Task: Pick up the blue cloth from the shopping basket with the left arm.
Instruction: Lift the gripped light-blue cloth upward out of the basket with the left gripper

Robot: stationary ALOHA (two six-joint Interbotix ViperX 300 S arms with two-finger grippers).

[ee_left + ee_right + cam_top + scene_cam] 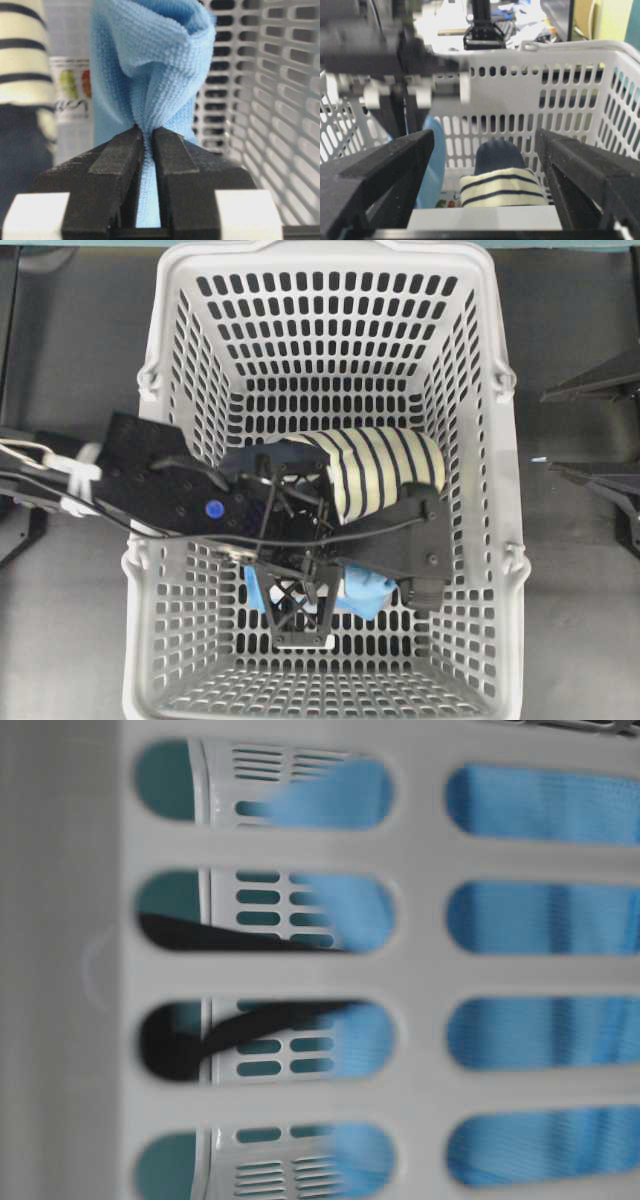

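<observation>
The blue cloth (150,60) is pinched between my left gripper's (148,132) black fingers and bunches up beyond them. In the overhead view the left arm reaches from the left into the shopping basket (150,490). Its lattice gripper (318,592) is low inside, with the cloth (368,592) showing on both sides of it. The cloth (540,910) also shows through the basket's slots in the table-level view. My right gripper (484,137) is wide open and empty at the basket's right side, facing in. It sees the cloth (432,165) hanging under the left gripper.
A rolled navy and cream-striped fabric (375,468) lies in the basket's middle, beside the cloth; it also shows in the wrist views (500,187) (22,60). A printed label (72,85) lies on the basket floor. The slotted wall (280,100) is close on the right.
</observation>
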